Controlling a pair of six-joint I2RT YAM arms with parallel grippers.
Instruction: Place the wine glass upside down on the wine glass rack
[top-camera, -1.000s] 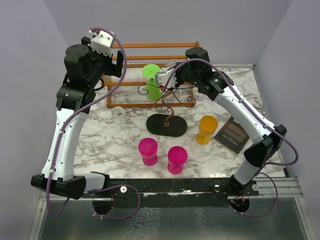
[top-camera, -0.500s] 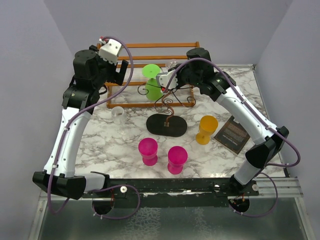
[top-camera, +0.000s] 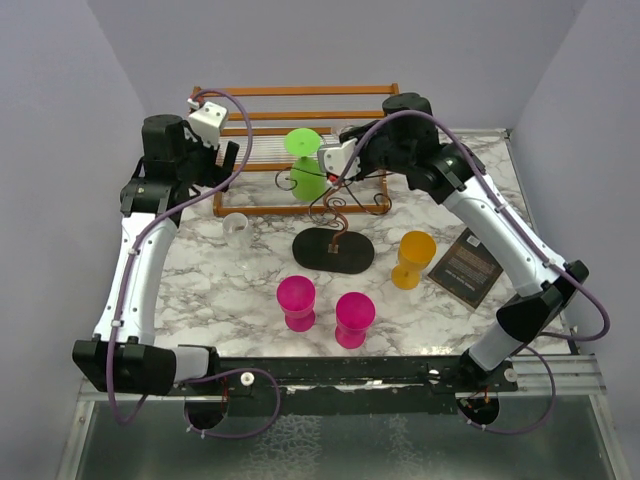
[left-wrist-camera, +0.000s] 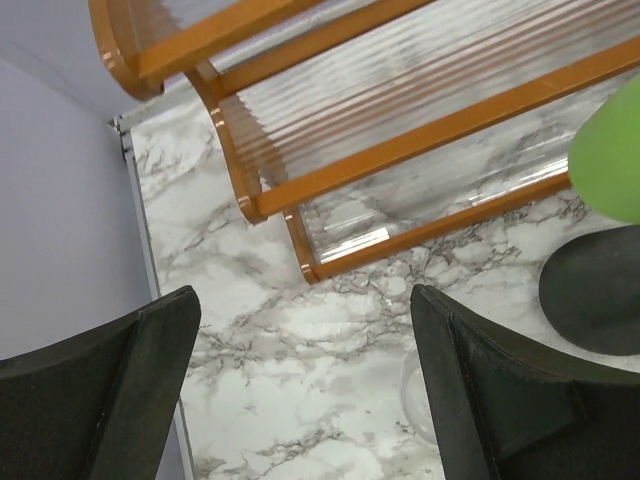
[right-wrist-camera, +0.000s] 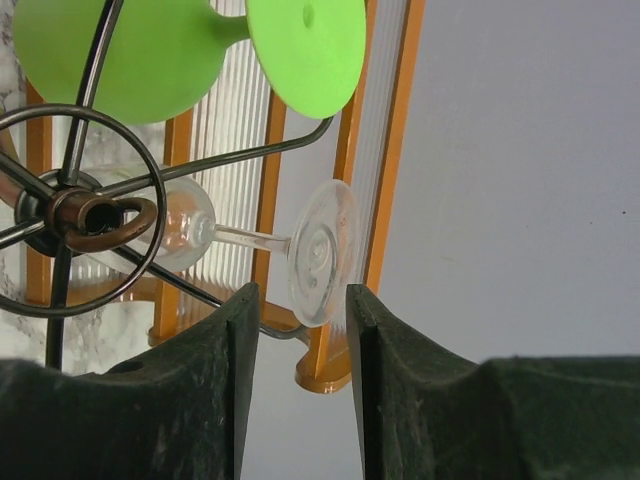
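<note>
Looking through the right wrist camera, I see the clear stemmed wine glass (right-wrist-camera: 320, 250) sitting in the small dark brown wire wine glass rack (top-camera: 312, 248) with the curled arms and flat black oval base. Its thin stem runs between two of the rack's wires, with the bowl on the hub side and the round foot on the outer side. That is the same way round as the lime-green plastic wine glass (top-camera: 308, 183) next to it, which the overhead view shows hanging foot-up and bowl-down. The right fingers (right-wrist-camera: 190, 400) are parted and pinch nothing; the rim of the clear foot dips into the gap between their tips. I see a sliver of space beside one tip; at the other I cannot tell whether glass and finger touch.

The left fingers (left-wrist-camera: 480, 400) are spread wide with nothing between them. They are raised over the far left part of the white marble worktop (top-camera: 220, 290), just beside the end of the orange-brown wooden slatted shelf (top-camera: 300, 91) that stands behind the rack.

The rack stands mid-worktop. Nearer to me are two magenta plastic goblets (top-camera: 296, 302) side by side. An orange goblet (top-camera: 413, 258) stands to the right of the base, with a dark rectangular card (top-camera: 464, 268) beyond it. A small clear cup (top-camera: 237, 228) sits to the left of the rack.
</note>
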